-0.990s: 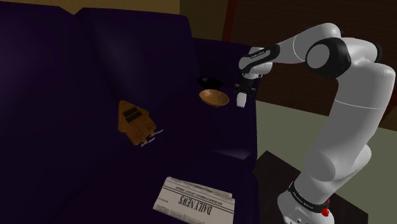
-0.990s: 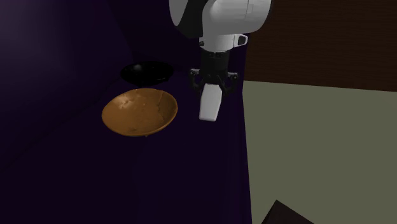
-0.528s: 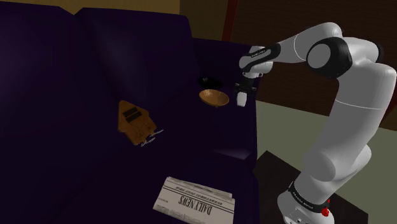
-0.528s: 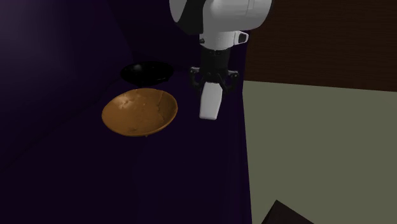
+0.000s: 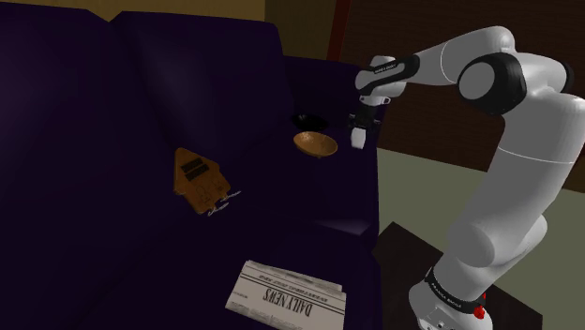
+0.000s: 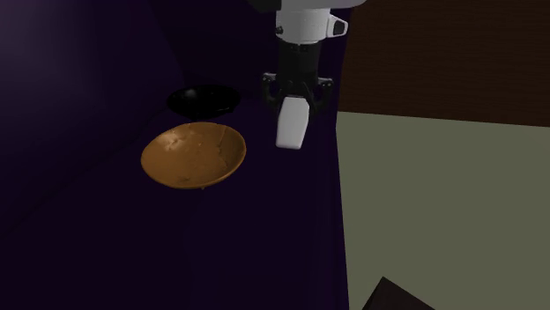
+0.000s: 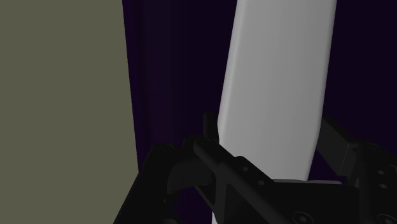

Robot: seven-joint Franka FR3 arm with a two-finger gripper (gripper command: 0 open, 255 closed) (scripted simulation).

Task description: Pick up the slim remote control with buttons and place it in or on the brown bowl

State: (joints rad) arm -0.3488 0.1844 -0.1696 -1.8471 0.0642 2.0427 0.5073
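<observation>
A slim, plain white remote (image 6: 290,129) hangs upright, its top end clasped in my black gripper (image 6: 296,97), which is shut on it. The pair hovers above the dark purple sofa seat, just right of the brown bowl (image 6: 193,156) in the second exterior view. In the shoulder view the remote (image 5: 357,141) hangs under the gripper (image 5: 360,126), just right of the brown bowl (image 5: 315,143) and above its rim. Seen from the wrist, the remote (image 7: 277,76) runs away from the hand between the two fingers (image 7: 213,156).
A black bowl (image 6: 204,99) sits right behind the brown one. On the sofa seat (image 5: 112,141) lie a brown house-shaped board (image 5: 199,176) and a folded newspaper (image 5: 289,294) near the front edge. Olive floor (image 6: 441,211) lies beyond the sofa's edge.
The gripper has risen with the remote, lifting it higher over the seat beside the brown bowl. The bowls have not moved.
</observation>
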